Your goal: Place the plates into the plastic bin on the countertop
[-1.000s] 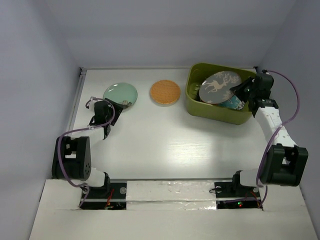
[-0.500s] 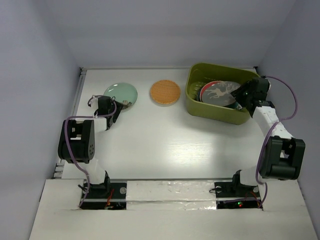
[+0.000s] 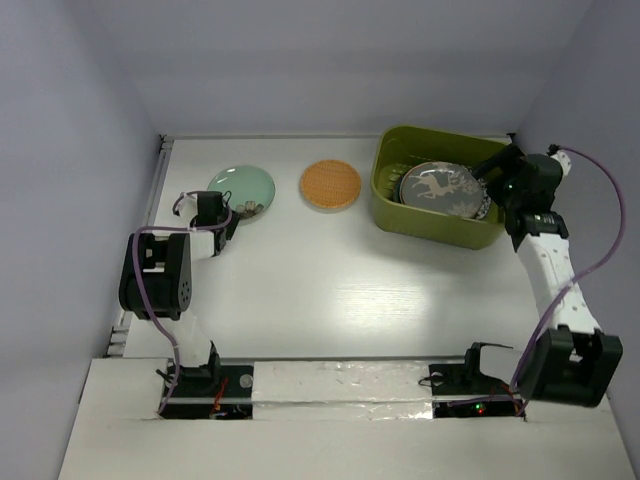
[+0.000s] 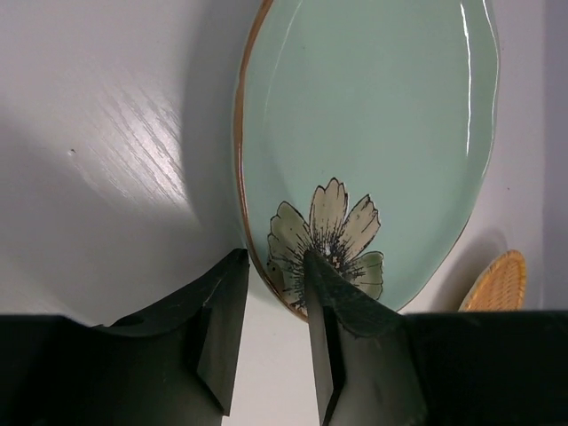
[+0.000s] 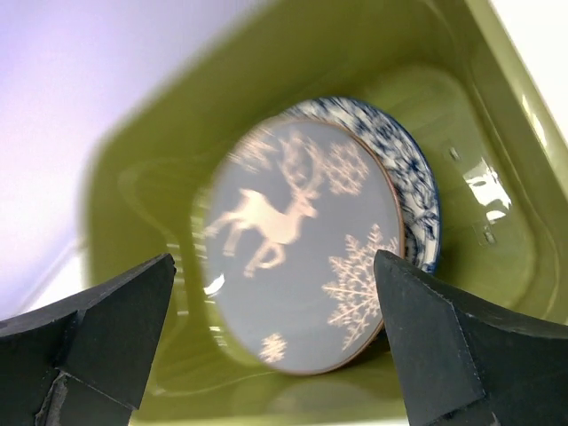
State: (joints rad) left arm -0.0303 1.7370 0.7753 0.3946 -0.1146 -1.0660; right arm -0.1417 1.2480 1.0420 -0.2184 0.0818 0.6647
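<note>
A mint green plate (image 3: 245, 185) with a flower lies at the back left of the white countertop (image 3: 330, 290). My left gripper (image 3: 228, 207) is at its near rim. In the left wrist view the mint plate (image 4: 373, 133) has its rim between the narrowed jaws of the left gripper (image 4: 271, 266), one finger on the flower and one outside the edge. An orange woven-look plate (image 3: 330, 185) lies mid-back. The olive-green plastic bin (image 3: 430, 232) holds the silver-grey deer plate (image 5: 302, 240) on top of a blue-rimmed plate (image 5: 415, 177). My right gripper (image 5: 273, 260) hangs wide open above them, holding nothing.
The orange plate (image 4: 497, 282) shows at the right edge of the left wrist view. The bin's walls (image 5: 497, 133) surround the stacked plates. Grey walls close the countertop at the back and both sides. Cables loop from both arms.
The right gripper opened and let go of the deer plate, which went from tilted to flat in the bin. The left gripper reached the mint plate's rim and narrowed on it.
</note>
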